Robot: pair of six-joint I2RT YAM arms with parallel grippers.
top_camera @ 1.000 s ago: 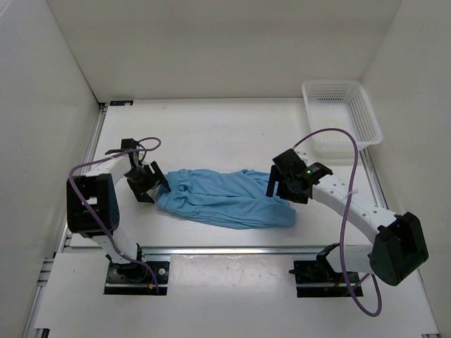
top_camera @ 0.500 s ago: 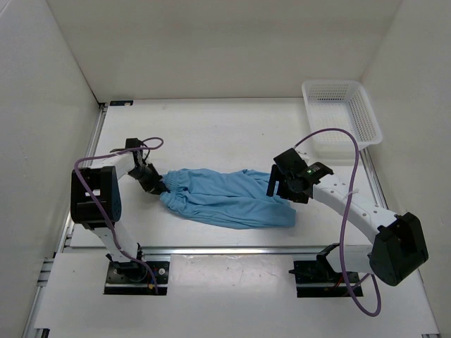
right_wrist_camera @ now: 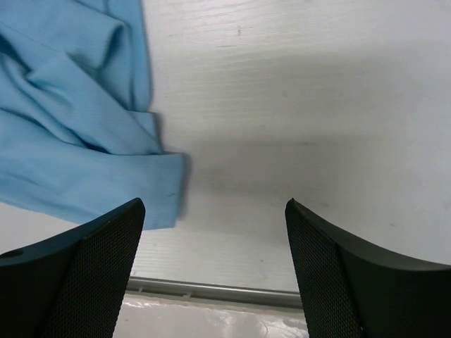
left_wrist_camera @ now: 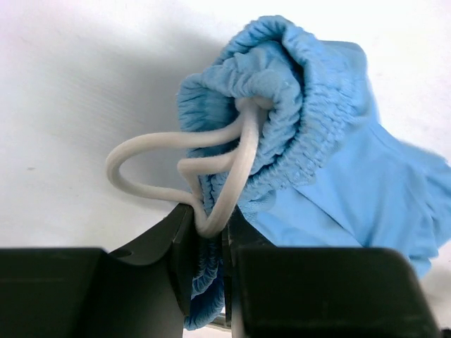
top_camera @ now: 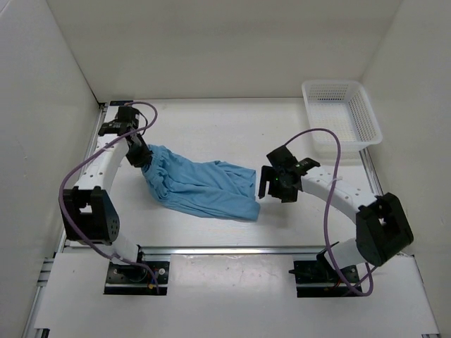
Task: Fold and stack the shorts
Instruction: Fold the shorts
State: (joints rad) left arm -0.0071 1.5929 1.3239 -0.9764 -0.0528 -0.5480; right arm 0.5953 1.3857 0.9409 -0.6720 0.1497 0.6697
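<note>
The light blue shorts (top_camera: 201, 184) lie stretched across the table's left half, waist at the upper left, leg hems toward the right. My left gripper (top_camera: 140, 155) is shut on the gathered waistband (left_wrist_camera: 282, 105) together with the white drawstring (left_wrist_camera: 155, 144), which loops out to the left. My right gripper (top_camera: 273, 184) hovers open just right of the leg hems; in its wrist view the hem (right_wrist_camera: 106, 190) lies left of the wide-spread fingers (right_wrist_camera: 91, 274), with bare table between them.
A white mesh basket (top_camera: 342, 116) stands at the back right corner. White walls enclose the table on three sides. A metal rail (top_camera: 232, 248) runs along the near edge in front of both arm bases.
My left gripper closed on the waistband and dragged the shorts up and to the left. The leg hems slid left away from the right gripper, which followed a little to the left.
</note>
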